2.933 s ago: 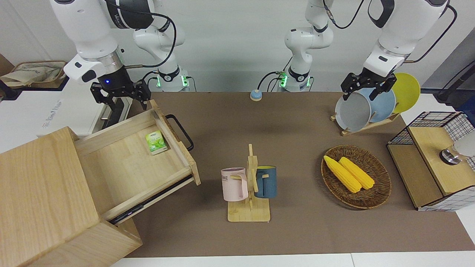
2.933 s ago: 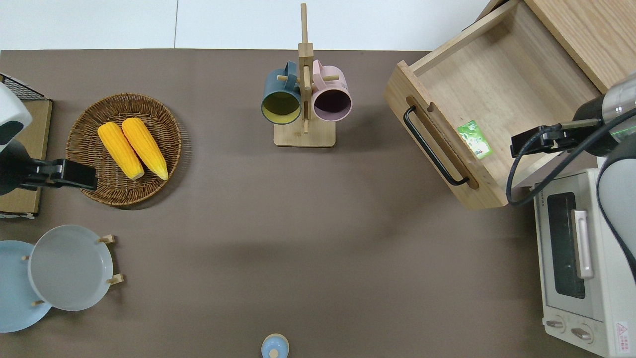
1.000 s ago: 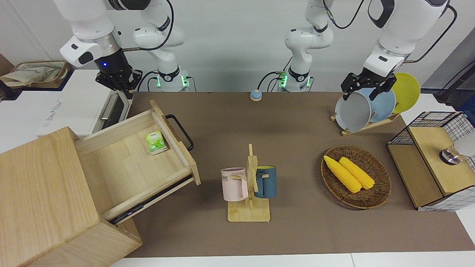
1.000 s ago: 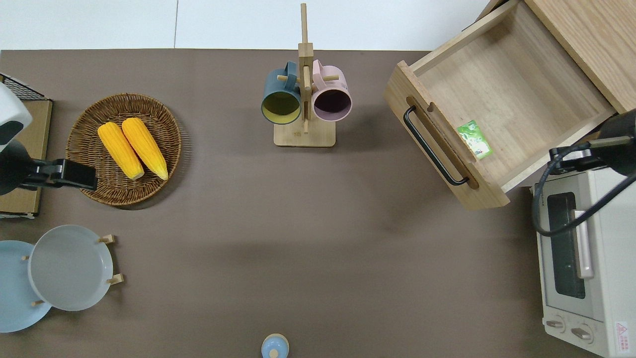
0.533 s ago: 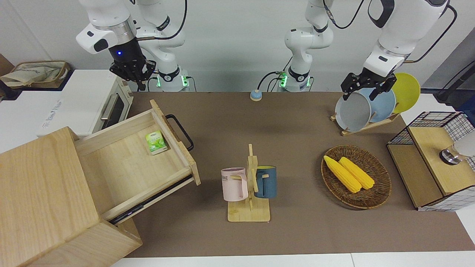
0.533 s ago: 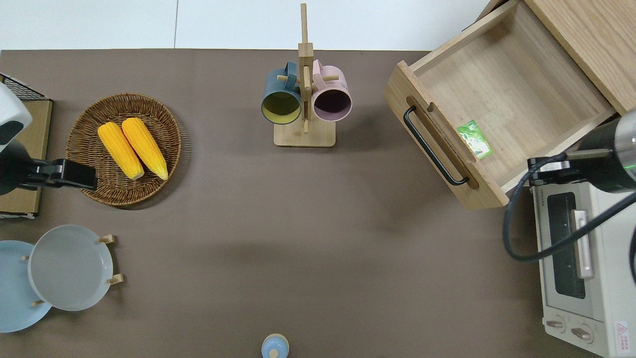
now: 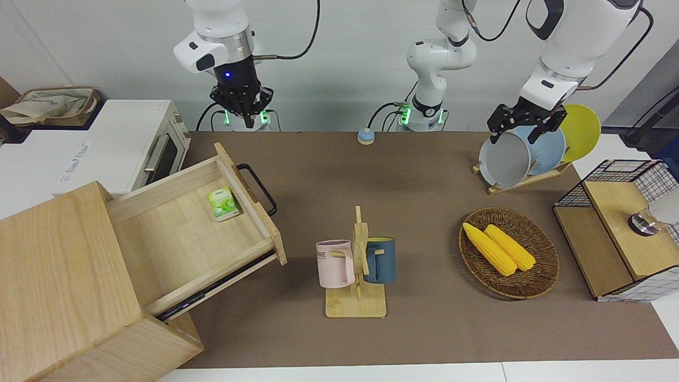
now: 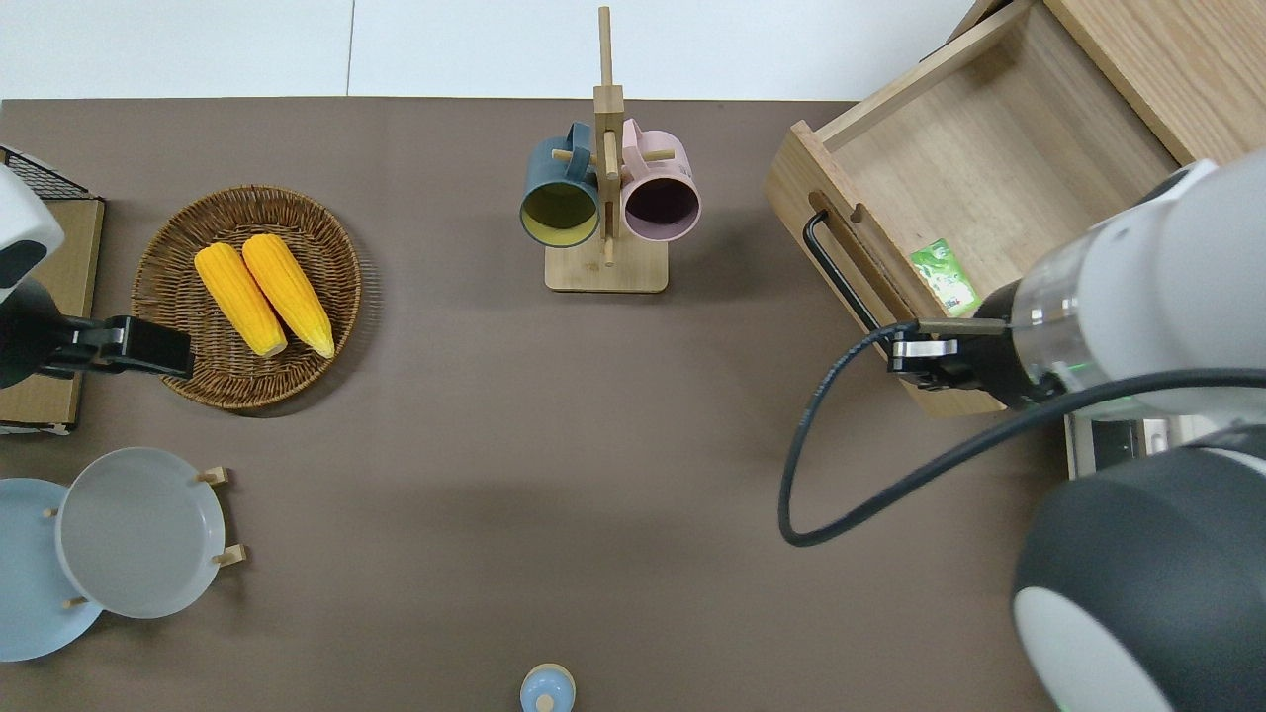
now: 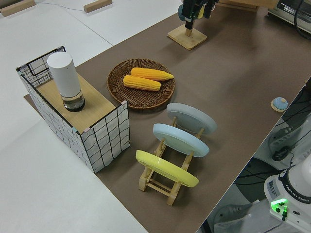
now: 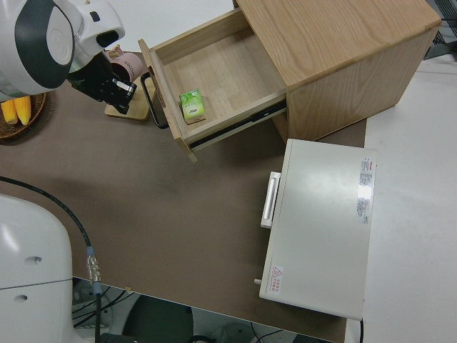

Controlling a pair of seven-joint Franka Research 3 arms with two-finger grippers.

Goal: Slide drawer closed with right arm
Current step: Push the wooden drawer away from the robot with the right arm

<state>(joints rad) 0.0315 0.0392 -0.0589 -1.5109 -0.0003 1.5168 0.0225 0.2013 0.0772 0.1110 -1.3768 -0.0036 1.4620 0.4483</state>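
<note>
drawer (image 7: 201, 228) wide open on the worktop (image 7: 403, 180), 1 green packet (image 7: 222, 203) inside. right hand (image 7: 243, 110), fingers drawn narrow, has swung off the oven (image 7: 116, 146) toward the handle (image 7: 257, 188), now higher than it. push not begun. left arm parked.

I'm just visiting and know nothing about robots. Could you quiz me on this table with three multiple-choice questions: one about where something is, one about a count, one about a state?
1. Where is the small green packet?
A. in the wicker basket
B. in the drawer
C. on the white oven

2. How many corn cobs lie in the wicker basket?
A. one
B. two
C. four

3. What state is the drawer in?
A. pulled out
B. fully shut
C. lifted off the table

Answers:
1. B, the packet lies on the drawer floor just inside the front panel.
2. B, two yellow cobs lie side by side.
3. A, it sticks out of the cabinet with its inside showing.
</note>
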